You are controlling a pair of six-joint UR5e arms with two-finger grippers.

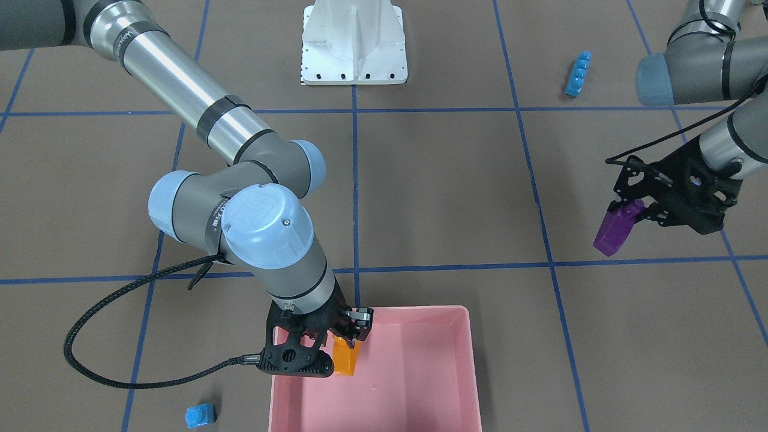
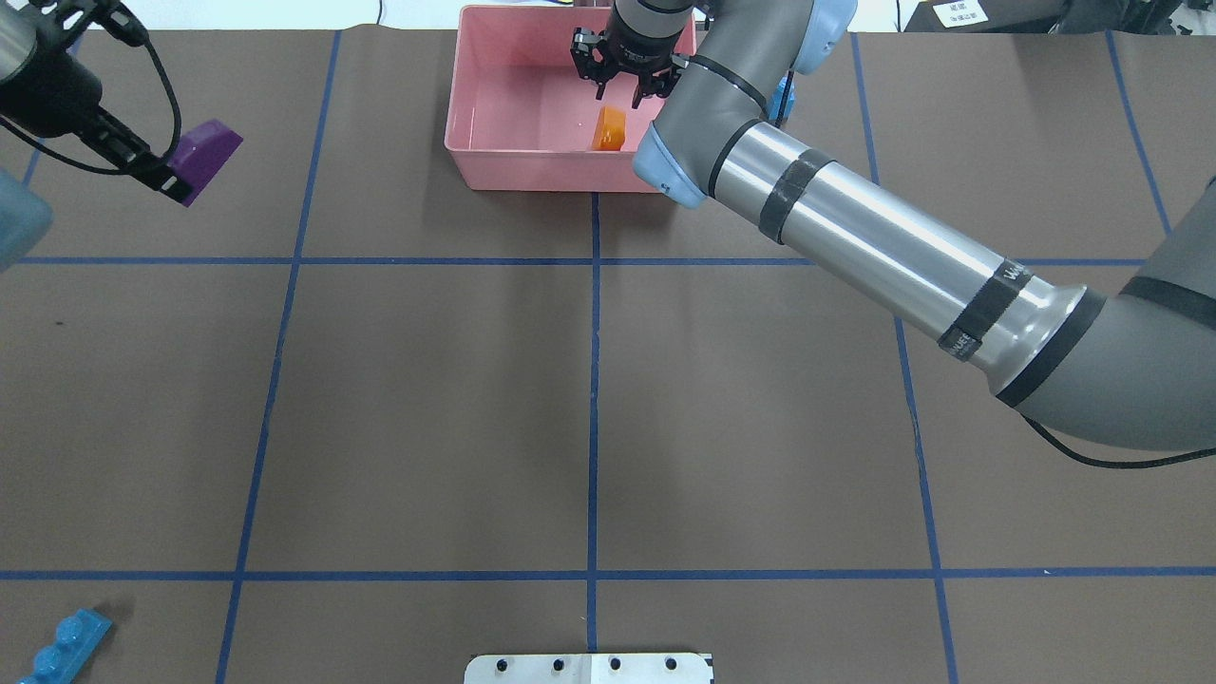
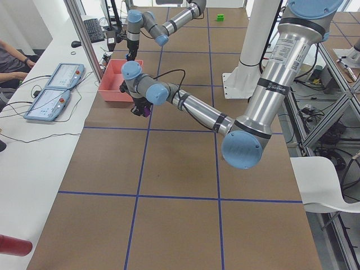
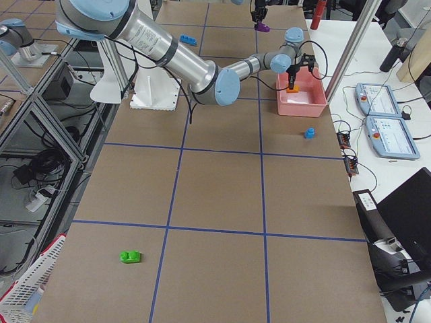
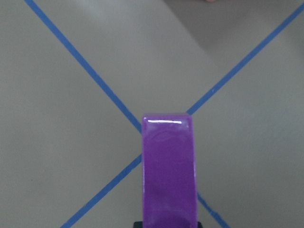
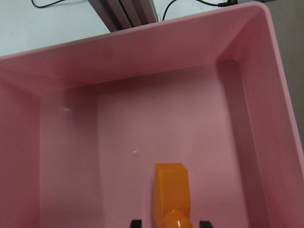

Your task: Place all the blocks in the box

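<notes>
My right gripper [image 1: 343, 337] hangs open inside the pink box [image 1: 474, 360], just above the orange sloped brick [image 1: 346, 358], which is dropping to the box floor. In the right wrist view the orange brick [image 6: 170, 197] lies between the fingertips [image 6: 136, 223] with a gap on each side. My left gripper [image 1: 631, 211] is shut on the purple sloped brick [image 1: 614, 231] and holds it above the table, far from the box [image 2: 494, 176]. The long blue bar [image 1: 578, 74], the small blue cube [image 1: 200, 414] and the green brick [image 4: 130, 256] lie on the table.
The white metal base plate [image 1: 354, 42] stands at the robot's side of the table. The blue cube lies just outside the box, on the right arm's side. The right arm's long forearm [image 2: 883, 256] stretches across the table toward the box.
</notes>
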